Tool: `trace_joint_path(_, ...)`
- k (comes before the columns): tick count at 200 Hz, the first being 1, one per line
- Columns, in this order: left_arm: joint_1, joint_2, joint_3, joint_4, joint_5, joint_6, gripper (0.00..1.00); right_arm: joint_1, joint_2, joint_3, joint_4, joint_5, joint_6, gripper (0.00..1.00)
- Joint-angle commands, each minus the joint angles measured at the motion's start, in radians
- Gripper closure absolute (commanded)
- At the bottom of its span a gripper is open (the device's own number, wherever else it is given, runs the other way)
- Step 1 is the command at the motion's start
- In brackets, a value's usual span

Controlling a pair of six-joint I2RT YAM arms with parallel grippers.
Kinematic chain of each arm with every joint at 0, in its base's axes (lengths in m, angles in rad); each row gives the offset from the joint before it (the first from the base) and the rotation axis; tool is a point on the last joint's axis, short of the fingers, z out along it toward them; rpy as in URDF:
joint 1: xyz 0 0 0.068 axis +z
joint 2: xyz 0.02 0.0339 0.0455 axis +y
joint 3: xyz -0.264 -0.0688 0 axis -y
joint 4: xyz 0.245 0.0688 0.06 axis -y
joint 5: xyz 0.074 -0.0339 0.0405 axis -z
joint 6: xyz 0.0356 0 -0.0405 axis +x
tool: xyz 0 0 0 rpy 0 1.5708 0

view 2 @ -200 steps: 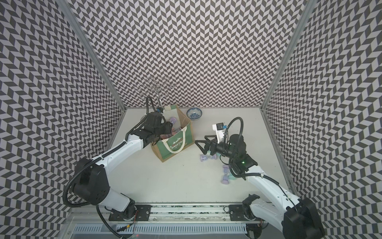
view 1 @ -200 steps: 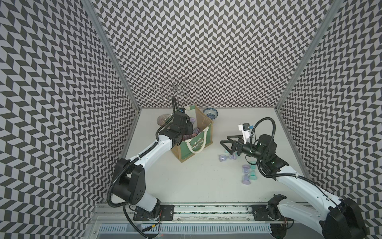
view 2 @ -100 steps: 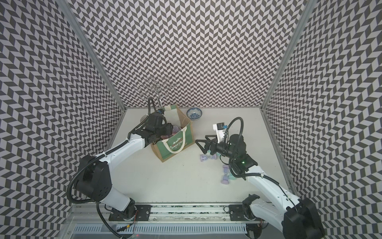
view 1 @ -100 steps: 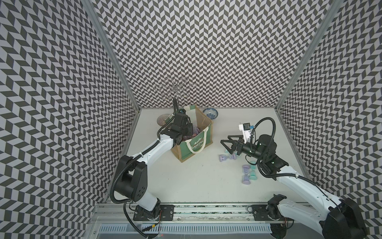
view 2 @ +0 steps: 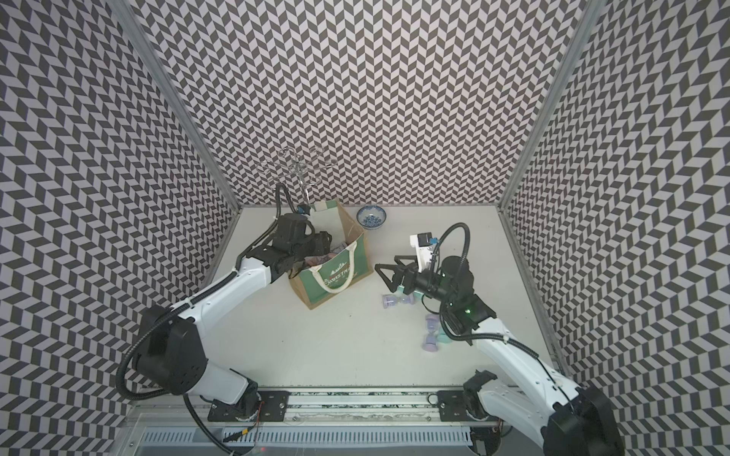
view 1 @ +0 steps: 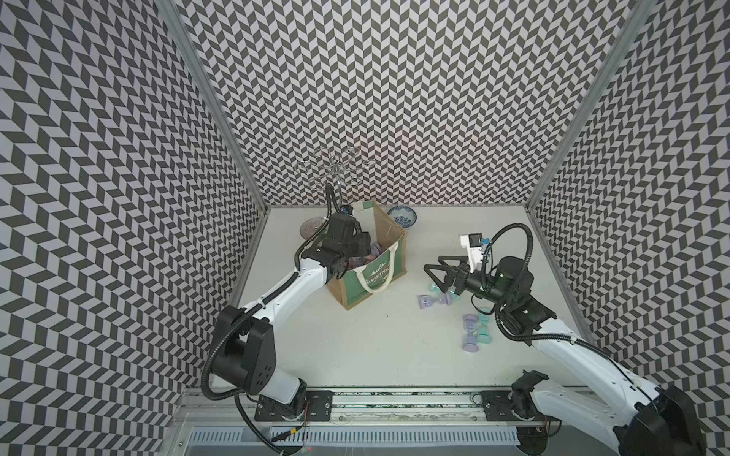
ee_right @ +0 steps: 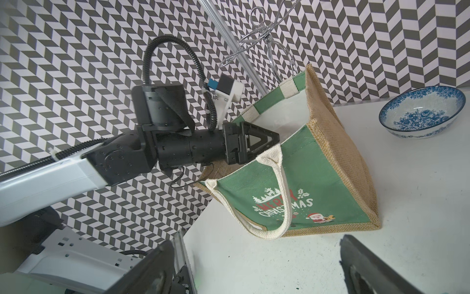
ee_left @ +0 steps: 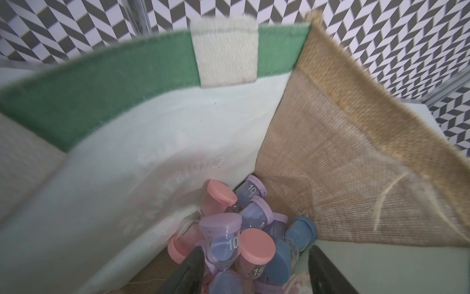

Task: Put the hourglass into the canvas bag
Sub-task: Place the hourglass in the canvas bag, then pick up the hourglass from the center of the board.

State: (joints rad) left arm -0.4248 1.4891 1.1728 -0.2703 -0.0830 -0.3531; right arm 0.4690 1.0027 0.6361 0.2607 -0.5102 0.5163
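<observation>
The canvas bag (view 1: 379, 276) stands upright on the desk (view 1: 355, 355), towards the far left corner, mouth open, its green front panel carrying Christmas lettering.

The left tool (view 1: 361, 246) sits in the bag mouth, pointing down into the bag. In the left wrist view its two dark fingers (ee_left: 189, 272) stand apart with a clear gap between them.

Below them an hourglass pile (ee_left: 254, 216) lies on the bag floor, in the corner where the white lining meets the burlap side wall; caps are pink, lilac and blue. A lilac hourglass marked 10 (ee_left: 223, 239) lies on top, just beside one finger. The frame edge cuts that spot off, so contact cannot be confirmed; it appears to rest free. A pink-capped hourglass marked 15 (ee_left: 255, 250) lies against it.

The right tool (view 1: 438, 272) is held high over the desk, right of the bag and apart from it. Its fingers are spread wide and grip nothing.

Under the right tool a lilac desk hourglass (view 1: 426, 302) and a teal desk hourglass (view 1: 435, 287) lie on their sides, close together. A second pair of hourglasses (view 1: 470, 333), again lilac and teal, lies side by side nearer the front edge, beside the right arm.

A blue-and-white bowl (view 1: 411, 221) stands on the desk behind the bag, near the back wall.
</observation>
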Motion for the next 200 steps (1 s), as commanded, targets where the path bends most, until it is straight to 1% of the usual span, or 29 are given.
trace_joint_path(1, -0.004, -0.075, -0.014, 0.002, 0.007, -0.009, 0.32, 0.006, -0.033, 0.013, 0.018, 0.03, -0.001, 0.01)
trace_joint_path(26, -0.012, -0.137, -0.025, 0.01, 0.007, -0.026, 0.3, 0.005, -0.05, 0.021, -0.023, 0.065, -0.01, 0.01)
trace_joint_path(44, -0.03, -0.196, -0.062, 0.058, 0.038, -0.024, 0.3, 0.004, -0.069, 0.021, -0.053, 0.095, -0.019, 0.01)
trace_joint_path(74, -0.074, -0.283, -0.095, 0.099, 0.013, -0.022, 0.29, 0.003, -0.098, 0.032, -0.129, 0.143, -0.019, 0.01)
trace_joint_path(103, -0.147, -0.34, -0.138, 0.158, 0.027, 0.045, 0.29, -0.001, -0.139, 0.024, -0.214, 0.232, -0.009, 0.01)
trace_joint_path(122, -0.199, -0.365, -0.163, 0.184, 0.051, 0.09, 0.29, -0.003, -0.173, 0.012, -0.256, 0.248, -0.007, 0.01)
trace_joint_path(150, -0.275, -0.38, -0.219, 0.224, 0.09, 0.148, 0.29, -0.005, -0.216, -0.002, -0.319, 0.261, 0.008, 0.01)
trace_joint_path(175, -0.371, -0.364, -0.26, 0.246, 0.07, 0.216, 0.29, -0.005, -0.256, -0.009, -0.38, 0.283, 0.005, 0.01)
trace_joint_path(200, -0.424, -0.321, -0.302, 0.293, 0.066, 0.238, 0.28, -0.005, -0.287, -0.026, -0.429, 0.313, 0.021, 0.01)
